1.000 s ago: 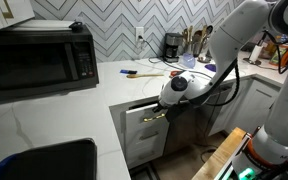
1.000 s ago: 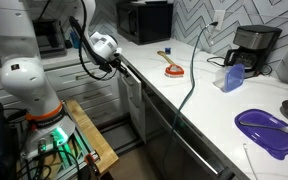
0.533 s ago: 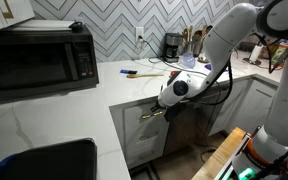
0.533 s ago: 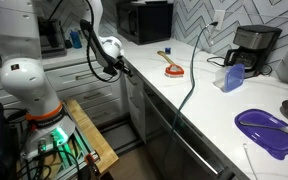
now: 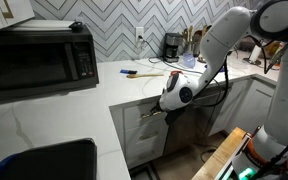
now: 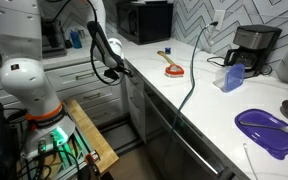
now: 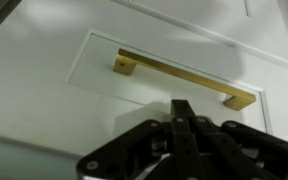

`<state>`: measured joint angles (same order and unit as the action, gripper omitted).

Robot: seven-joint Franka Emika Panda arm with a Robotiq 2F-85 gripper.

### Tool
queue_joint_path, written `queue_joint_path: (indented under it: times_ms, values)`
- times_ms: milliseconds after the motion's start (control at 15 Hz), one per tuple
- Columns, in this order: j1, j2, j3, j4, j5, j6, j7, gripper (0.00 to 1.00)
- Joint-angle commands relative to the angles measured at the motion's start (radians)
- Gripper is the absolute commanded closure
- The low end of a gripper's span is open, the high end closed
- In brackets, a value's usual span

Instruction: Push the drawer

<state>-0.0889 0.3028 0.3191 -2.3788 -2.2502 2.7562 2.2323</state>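
Gripper (image 7: 182,108) at bottom centre of the wrist view, fingers pinched together on nothing; just beyond, mid-frame, the drawer (image 7: 154,58); its front looks rigid, likely light on runners; press bare panel above the bar handle (image 7: 184,78), no grasp.

White glossy rounded arm (image 5: 224,40), black cable (image 5: 222,88) alongside, matte black pincer (image 7: 181,108)

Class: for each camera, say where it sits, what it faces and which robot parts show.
Exterior view: over the counter corner, faces the backsplash; microwave, arm at drawer.
Exterior view: beside the purple plate, looks along the counter; arm, base.
Wrist view: faces the drawer handle; shut tool below.
Shared: microwave in both exterior views.
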Motion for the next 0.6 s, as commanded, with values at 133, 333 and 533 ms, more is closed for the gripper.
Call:
queue_joint_path:
  times_ms: [133, 333, 533]
  values:
    - [-0.010, 0.039, 0.027, 0.036, -0.170, -0.126, 0.218, 1.00]
    - [0.019, 0.037, -0.010, 0.035, -0.172, -0.136, 0.261, 1.00]
    - [0.031, 0.001, -0.051, 0.000, -0.018, -0.011, 0.120, 1.00]
